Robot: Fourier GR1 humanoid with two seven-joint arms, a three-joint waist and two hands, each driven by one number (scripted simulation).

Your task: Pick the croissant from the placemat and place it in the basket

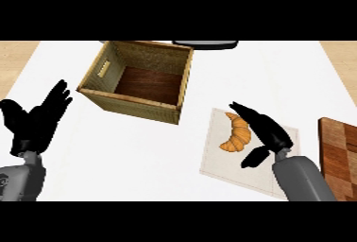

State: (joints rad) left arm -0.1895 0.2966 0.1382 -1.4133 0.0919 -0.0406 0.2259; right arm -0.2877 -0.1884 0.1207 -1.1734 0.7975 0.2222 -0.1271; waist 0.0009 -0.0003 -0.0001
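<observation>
On the pale square placemat point(230, 165) lies the golden curved croissant point(238, 133). Just right of the croissant, the black right hand point(268, 132) is open, its fingers straight and its thumb low beside the pastry. Up and left of the placemat stands the square woven basket point(132, 106) on the white surface point(140, 160). Far left of the placemat, the left hand point(35, 120) rests open, fingers up.
</observation>
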